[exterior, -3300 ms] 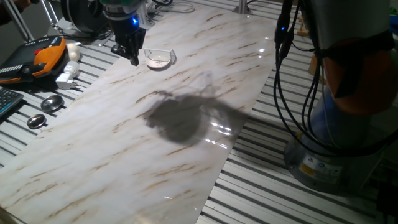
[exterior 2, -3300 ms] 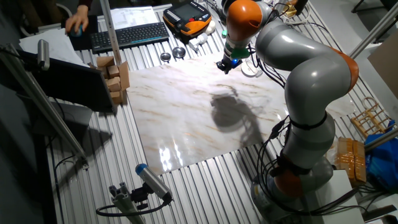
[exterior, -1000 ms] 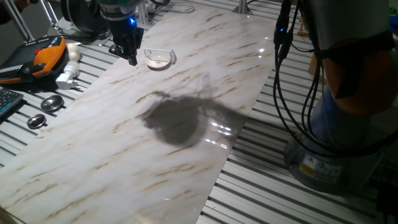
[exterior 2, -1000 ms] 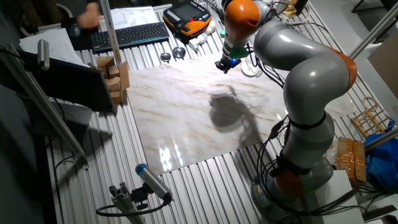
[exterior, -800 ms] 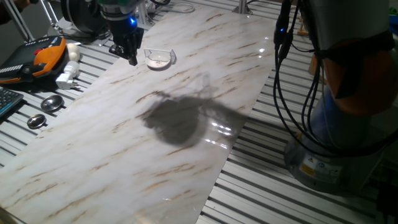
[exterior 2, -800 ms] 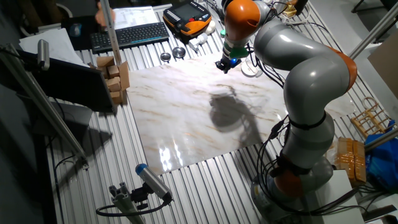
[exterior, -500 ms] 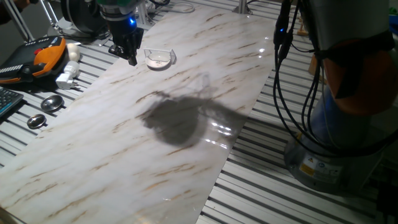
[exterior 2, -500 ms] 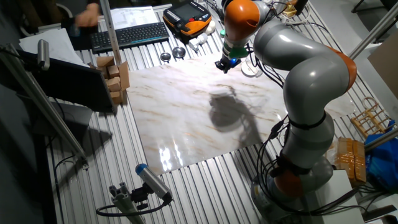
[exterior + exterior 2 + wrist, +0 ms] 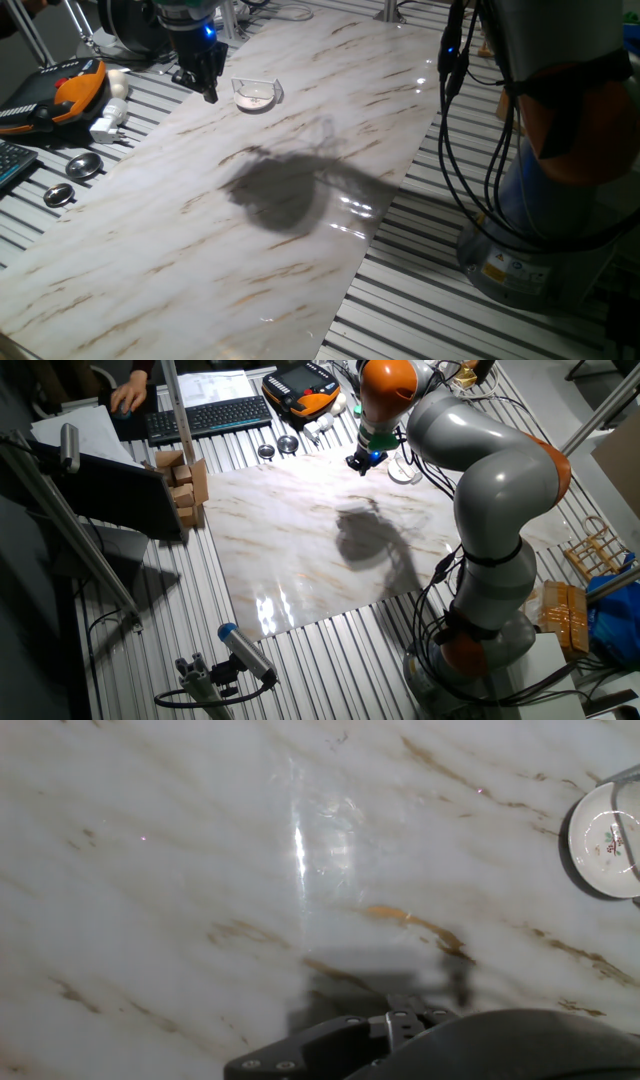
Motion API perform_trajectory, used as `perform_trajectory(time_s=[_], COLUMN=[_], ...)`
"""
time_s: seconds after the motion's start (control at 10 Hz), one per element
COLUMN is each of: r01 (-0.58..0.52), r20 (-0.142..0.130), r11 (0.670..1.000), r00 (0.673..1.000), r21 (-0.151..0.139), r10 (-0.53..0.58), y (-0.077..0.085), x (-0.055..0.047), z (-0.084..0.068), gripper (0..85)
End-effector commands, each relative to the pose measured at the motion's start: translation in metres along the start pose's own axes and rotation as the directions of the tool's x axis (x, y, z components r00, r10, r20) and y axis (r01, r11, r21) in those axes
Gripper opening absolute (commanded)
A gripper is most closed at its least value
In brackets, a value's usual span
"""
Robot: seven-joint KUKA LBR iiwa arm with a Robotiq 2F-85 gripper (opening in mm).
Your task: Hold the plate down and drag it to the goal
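The gripper hung empty beside the plate, jaw gap unclear; pressing off-centre would likely tip the plate.

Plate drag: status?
End effector above the marble, beside the plate, not touching; jaw state unclear. Plate sits in the clear goal bracket. Nothing between them.
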State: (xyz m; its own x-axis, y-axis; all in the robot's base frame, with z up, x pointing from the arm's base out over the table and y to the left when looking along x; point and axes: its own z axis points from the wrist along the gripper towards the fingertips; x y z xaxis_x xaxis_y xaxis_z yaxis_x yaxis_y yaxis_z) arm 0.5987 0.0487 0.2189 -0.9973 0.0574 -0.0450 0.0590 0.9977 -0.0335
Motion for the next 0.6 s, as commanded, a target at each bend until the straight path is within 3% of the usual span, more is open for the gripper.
perform_trajectory(time_s=[0.0, 0.5], r01=[0.000, 0.001], r20=[-0.001, 0.002], r11=[1.000, 1.000], r00=[1.000, 1.000], r21=[-0.001, 0.002], r10=[0.000, -0.001], y=[0.0006, 0.0011], x=[-0.0002, -0.0010], z=[0.0001, 0.0003], gripper=[0.0, 0.0])
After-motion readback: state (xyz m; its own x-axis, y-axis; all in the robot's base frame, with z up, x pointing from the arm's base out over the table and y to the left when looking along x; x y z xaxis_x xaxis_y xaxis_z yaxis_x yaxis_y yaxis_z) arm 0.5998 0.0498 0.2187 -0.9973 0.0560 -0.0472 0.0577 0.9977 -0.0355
